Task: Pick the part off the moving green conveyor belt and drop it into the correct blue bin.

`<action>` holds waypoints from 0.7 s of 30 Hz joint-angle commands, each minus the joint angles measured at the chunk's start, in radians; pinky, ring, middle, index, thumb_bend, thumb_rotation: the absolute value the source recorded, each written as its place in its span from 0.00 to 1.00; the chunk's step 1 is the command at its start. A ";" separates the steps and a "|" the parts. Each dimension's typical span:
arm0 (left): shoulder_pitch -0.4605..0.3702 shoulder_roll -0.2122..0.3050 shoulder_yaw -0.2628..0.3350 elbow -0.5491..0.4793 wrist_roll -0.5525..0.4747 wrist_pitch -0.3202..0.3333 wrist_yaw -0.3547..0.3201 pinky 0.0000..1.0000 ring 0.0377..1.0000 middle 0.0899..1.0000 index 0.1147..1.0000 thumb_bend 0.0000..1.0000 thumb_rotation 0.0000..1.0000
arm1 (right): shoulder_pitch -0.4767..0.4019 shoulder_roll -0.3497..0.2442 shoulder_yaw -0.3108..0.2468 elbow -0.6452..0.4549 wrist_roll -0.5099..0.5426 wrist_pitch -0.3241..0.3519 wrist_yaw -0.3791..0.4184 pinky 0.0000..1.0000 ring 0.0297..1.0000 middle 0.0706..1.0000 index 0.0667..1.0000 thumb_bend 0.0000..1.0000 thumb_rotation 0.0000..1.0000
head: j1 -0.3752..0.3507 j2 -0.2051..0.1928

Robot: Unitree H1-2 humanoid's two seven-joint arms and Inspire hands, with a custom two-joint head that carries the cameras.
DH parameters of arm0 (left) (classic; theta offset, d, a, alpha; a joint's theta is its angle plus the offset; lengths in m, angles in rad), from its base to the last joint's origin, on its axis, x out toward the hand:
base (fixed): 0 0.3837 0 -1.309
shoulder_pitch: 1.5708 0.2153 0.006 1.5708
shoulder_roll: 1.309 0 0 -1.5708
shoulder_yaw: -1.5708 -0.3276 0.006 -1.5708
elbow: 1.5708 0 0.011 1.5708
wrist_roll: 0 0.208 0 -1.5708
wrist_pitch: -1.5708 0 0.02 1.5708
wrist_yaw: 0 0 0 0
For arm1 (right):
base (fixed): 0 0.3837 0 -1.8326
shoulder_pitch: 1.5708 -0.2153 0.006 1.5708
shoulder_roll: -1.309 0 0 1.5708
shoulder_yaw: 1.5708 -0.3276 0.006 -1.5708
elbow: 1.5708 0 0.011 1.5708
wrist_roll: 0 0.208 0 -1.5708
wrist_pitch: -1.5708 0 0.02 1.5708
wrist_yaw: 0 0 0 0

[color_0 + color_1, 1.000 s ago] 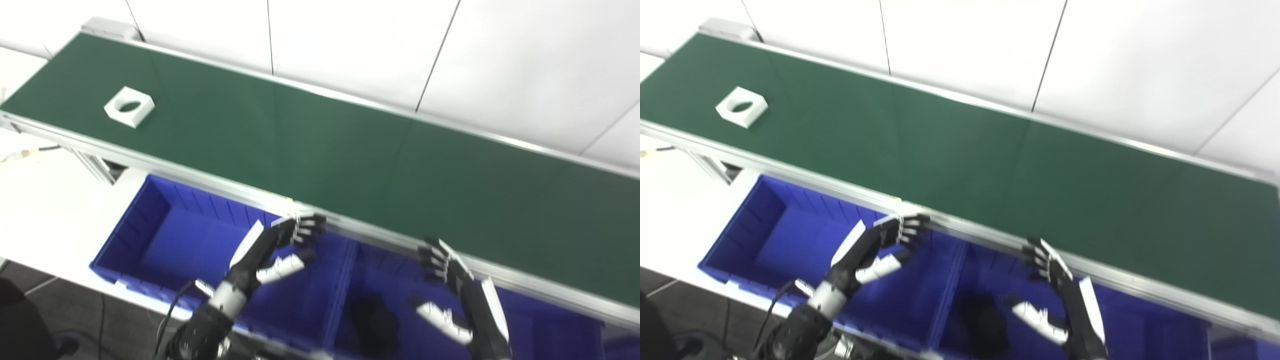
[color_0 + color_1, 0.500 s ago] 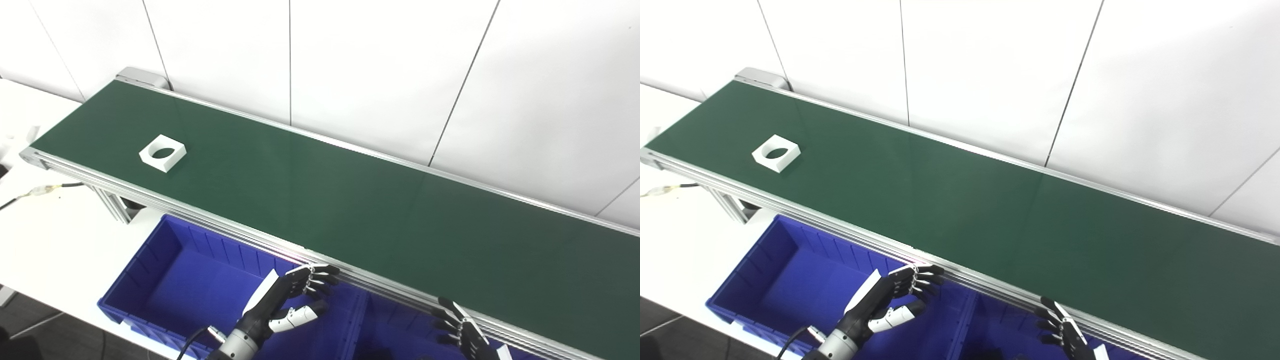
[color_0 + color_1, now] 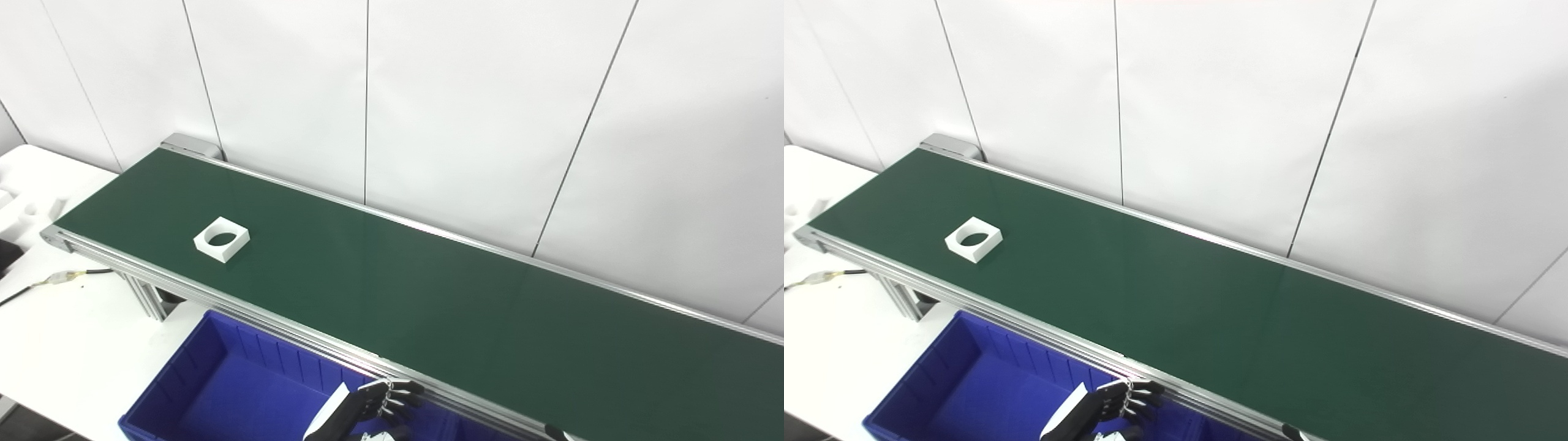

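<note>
white part (image 3: 222, 238) on belt (image 3: 429, 294) — left hand (image 3: 367, 407) empty

Counted 1 white square part w/ round hole (image 3: 222, 238), upper left; 1 long green conveyor belt (image 3: 429, 306); 1 blue plastic bin (image 3: 202, 392), bottom left; 1 black robot hand (image 3: 367, 407).

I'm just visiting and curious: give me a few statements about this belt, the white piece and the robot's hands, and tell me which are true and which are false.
1. The white square part has a round hole through it. True.
2. The part lies in the blue bin. False: it lies on the green belt, near its left end.
3. The left hand holds the part. False: it holds nothing and is near the belt's front rail, far from the part.
4. The blue bin sits below the belt's front edge. True.
5. The right hand is barely in view. True: only a tip shows at the bottom edge.
</note>
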 commanded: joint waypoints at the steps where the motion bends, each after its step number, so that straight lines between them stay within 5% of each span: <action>1: -0.015 0.003 -0.006 -0.013 -0.004 -0.043 0.017 0.55 0.62 0.68 0.72 0.79 0.71 | -0.015 0.004 -0.007 -0.013 0.009 -0.061 -0.004 0.69 0.77 0.80 0.87 0.57 0.34 | 0.001 0.000; 14: -0.026 0.009 -0.004 -0.020 0.000 -0.042 0.028 0.54 0.62 0.68 0.72 0.80 0.70 | -0.032 0.004 -0.013 0.017 0.018 -0.072 -0.005 0.69 0.77 0.81 0.87 0.60 0.42 | 0.005 -0.009; 21: -0.032 0.016 0.021 -0.137 -0.035 -0.011 0.003 0.53 0.61 0.67 0.72 0.76 0.63 | -0.041 0.006 -0.019 0.031 0.025 -0.069 -0.004 0.69 0.77 0.80 0.87 0.63 0.46 | 0.013 -0.016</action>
